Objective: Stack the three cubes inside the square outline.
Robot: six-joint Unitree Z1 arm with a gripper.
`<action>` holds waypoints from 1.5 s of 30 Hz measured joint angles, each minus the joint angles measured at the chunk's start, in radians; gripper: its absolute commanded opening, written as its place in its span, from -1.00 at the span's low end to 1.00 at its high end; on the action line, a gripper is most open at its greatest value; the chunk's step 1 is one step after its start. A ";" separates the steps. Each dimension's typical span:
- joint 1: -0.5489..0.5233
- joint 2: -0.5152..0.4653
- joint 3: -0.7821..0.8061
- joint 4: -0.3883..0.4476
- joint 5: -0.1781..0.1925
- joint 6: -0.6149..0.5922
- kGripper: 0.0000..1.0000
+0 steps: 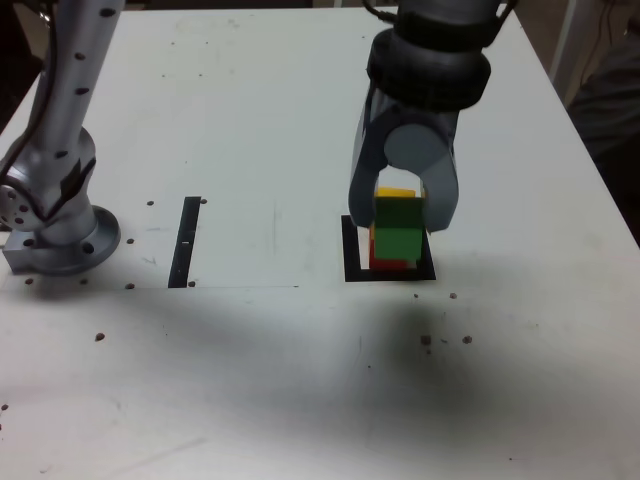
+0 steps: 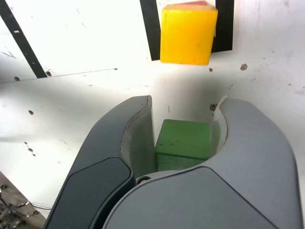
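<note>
Green and solid, the small plastic cube [image 2: 183, 145] sits clamped between the two dark grey curved jaws of our gripper [image 1: 402, 222], which are drawn in as far as the cube lets them, pressing its two opposite sides. In the exterior view we see it carried above the table, close to the stack and partly hiding it.

Below and just beyond it stands the bright yellow cube [image 2: 187, 33], resting on the red cube [image 1: 385, 262], of which only a sliver shows in the exterior view under the green one. Both stand inside the flat black square outline [image 1: 352, 255] on the white, speckled tabletop [image 1: 300, 380]. A single straight black strip [image 1: 186, 242] lies well apart, toward the exterior view's left, near the arm's grey base [image 1: 60, 235].

We judge two cubes placed and the third on its way to the top. The wrist view shows the green cube not yet centred over the yellow one, so lowering now could catch the yellow cube's edge and push the two-high stack over or out of the frame. A slightly twisted release could leave the green cube overhanging and let it topple. Jaws opening wide near the stack might also brush the yellow cube.
</note>
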 measured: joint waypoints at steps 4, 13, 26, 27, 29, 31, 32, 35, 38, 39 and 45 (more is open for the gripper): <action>0.046 -0.002 0.012 0.000 -0.002 0.055 -0.61; 0.137 -0.005 0.034 0.000 0.003 0.170 -0.61; 0.186 -0.005 0.038 0.000 0.019 0.225 -0.61; 0.186 -0.005 0.035 0.000 0.020 0.227 -0.61; 0.187 -0.001 0.029 0.000 0.021 0.232 -0.61; 0.190 0.006 0.025 0.000 0.024 0.235 -0.61; 0.192 0.009 0.025 0.000 0.025 0.236 -0.61; 0.196 0.016 0.019 0.000 0.029 0.240 -0.61; 0.204 0.024 0.015 0.000 0.035 0.243 -0.60; 0.205 0.026 0.014 0.000 0.036 0.244 -0.60; 0.207 0.031 0.009 -0.002 0.042 0.251 0.45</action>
